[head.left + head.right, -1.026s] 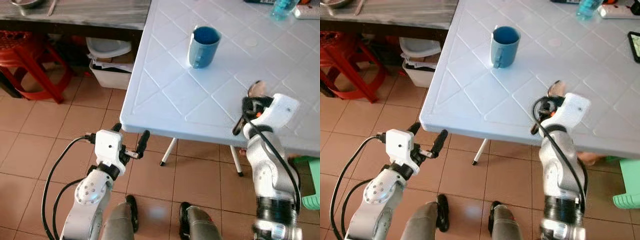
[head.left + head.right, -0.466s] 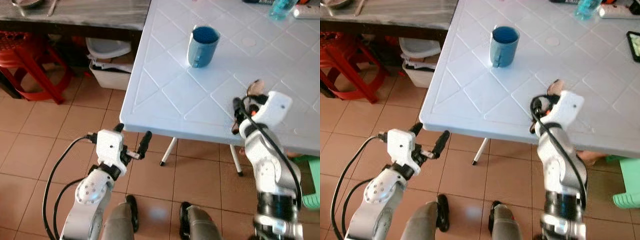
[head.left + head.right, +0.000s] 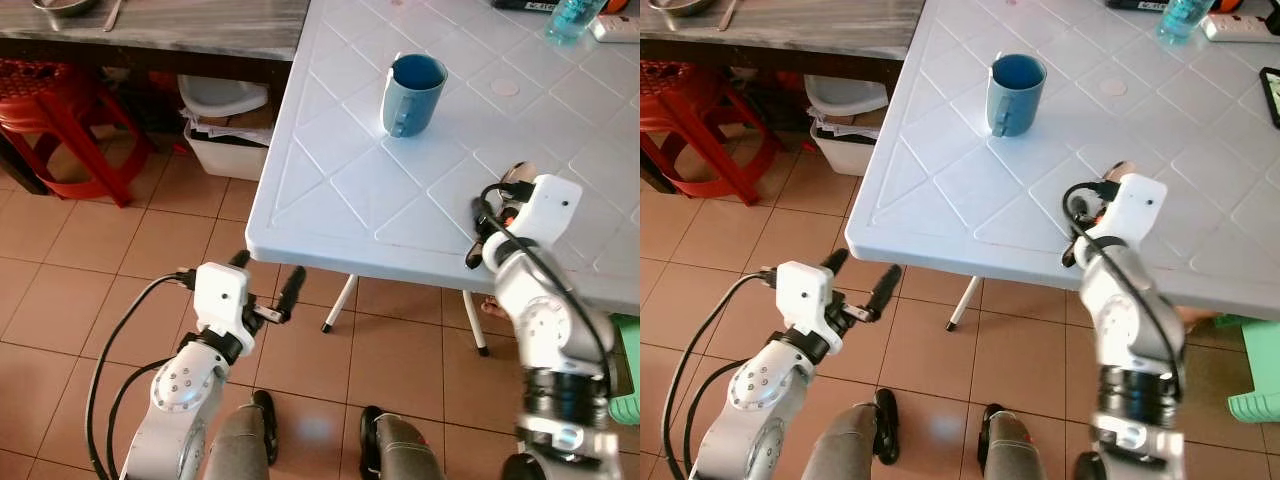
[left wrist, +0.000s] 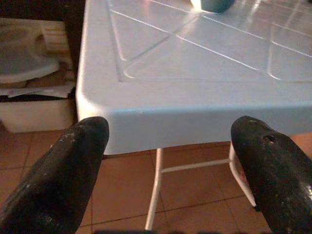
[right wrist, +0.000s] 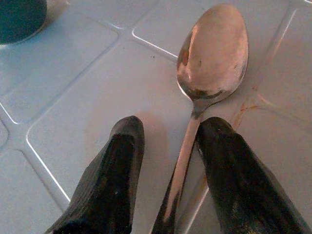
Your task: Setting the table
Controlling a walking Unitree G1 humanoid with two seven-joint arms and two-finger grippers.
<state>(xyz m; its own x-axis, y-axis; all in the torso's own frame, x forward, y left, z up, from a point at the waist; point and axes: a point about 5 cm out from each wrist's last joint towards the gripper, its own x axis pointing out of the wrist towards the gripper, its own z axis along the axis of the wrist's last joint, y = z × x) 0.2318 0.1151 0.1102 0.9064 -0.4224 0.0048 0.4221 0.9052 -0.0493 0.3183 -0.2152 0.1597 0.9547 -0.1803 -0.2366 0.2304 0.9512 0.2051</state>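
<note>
Spoon (image 5: 209, 63) lay on the table (image 3: 340, 190), well short of the blue mug (image 3: 413, 93). Right gripper (image 5: 168, 180) had dropped lower over half a second, fingers apart around the handle, so grasping looked about to start. Left gripper (image 4: 170, 161) hung spread below the edge.

Looks like a home dining or kitchen corner to us. We see a white plastic table (image 3: 420, 190) with moulded diamond panels on a terracotta tile floor (image 3: 90, 260). Far left, a grey wooden counter (image 3: 190, 25) holds a metal bowl (image 3: 62, 5). Under it sit a red plastic stool (image 3: 60, 120) and a white bin (image 3: 225, 135) of clutter. A blue mug (image 3: 413, 93) stands on the table; a green stool (image 3: 625, 360) is at right.
</note>
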